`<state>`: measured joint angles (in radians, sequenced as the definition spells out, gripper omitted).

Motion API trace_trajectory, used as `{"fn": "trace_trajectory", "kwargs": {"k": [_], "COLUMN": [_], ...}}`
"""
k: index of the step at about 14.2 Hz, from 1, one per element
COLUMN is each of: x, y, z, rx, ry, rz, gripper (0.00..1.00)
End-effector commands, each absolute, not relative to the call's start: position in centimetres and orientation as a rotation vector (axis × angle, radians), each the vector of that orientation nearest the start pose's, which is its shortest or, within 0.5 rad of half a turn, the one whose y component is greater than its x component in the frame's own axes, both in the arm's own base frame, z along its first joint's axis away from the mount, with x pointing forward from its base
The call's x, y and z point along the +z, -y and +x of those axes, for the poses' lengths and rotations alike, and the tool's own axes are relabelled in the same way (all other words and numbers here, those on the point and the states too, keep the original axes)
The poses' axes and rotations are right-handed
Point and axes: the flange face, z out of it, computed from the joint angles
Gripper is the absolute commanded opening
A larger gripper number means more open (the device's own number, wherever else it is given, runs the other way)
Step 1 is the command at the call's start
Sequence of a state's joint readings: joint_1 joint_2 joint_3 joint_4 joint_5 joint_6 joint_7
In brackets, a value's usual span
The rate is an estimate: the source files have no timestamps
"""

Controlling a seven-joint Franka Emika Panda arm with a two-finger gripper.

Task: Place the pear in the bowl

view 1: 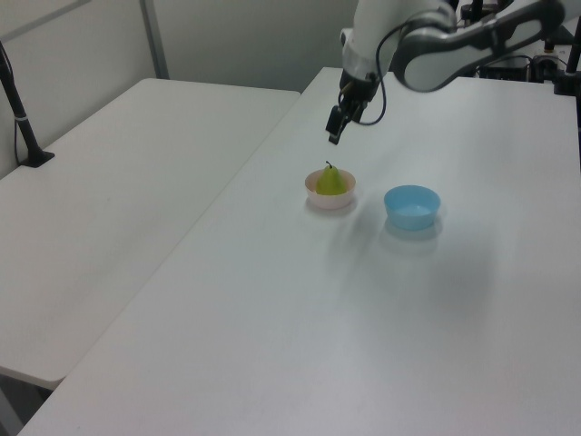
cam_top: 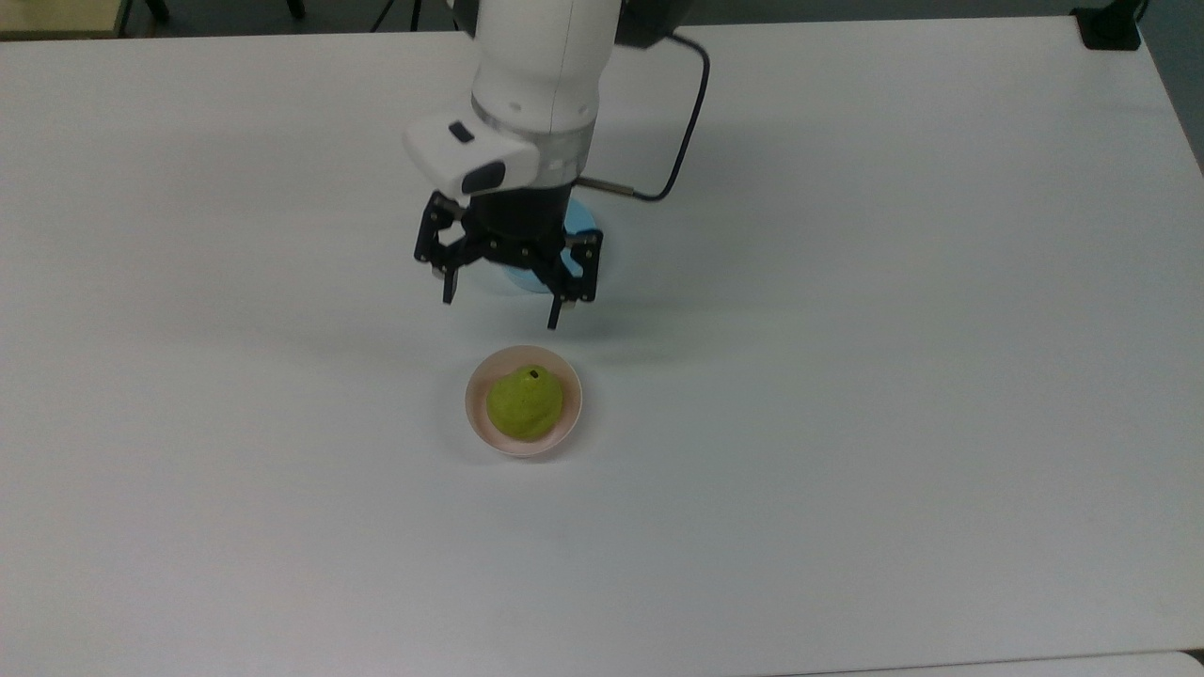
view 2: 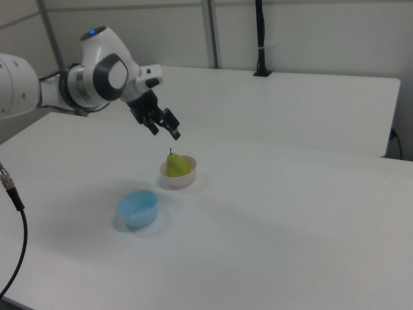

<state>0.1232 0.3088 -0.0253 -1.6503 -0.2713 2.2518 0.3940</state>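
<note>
One pear [cam_top: 525, 402] sits inside the pink bowl [cam_top: 569, 414] — upright, with its dark stem spot at the top. The bowl stands on the white surface [cam_top: 894, 376], near the middle of the top view. The light blue bowl [view 1: 411, 205] stands just to the left view's right of the pink one, apart from it.

The pincer [cam_top: 502, 303] hangs in the air above the surface, on the far side of the pink bowl in the top view. Its two fingers are spread apart and hold nothing. It does not touch the pear or either bowl.

I think the job is as good as done — the pear lies where it should be. The only move left, I guess, is for the arm to pull away without bumping the bowl, and it is already well above it.

There are no words, brands or labels to read on the pear, the bowls or the surface.
</note>
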Motion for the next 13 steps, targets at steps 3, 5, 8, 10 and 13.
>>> {"fn": "trace_trajectory", "kwargs": {"k": [3,5,8,10,13], "x": [50.9,53.4,55.9,57.8,59.9], "y": [-6.4,-6.1,-5.2,-4.2,-2.6], "z": [63.8,62.4,60.4,58.7,56.0], "rx": [-0.417,-0.334,-0.204,-0.152,-0.027], "ry": [-0.312,-0.253,-0.157,-0.116,-0.091], "rz": [-3.233,-3.223,-3.193,-3.193,-3.192], "gripper": [1.00,1.00,1.00,1.00,1.00]}}
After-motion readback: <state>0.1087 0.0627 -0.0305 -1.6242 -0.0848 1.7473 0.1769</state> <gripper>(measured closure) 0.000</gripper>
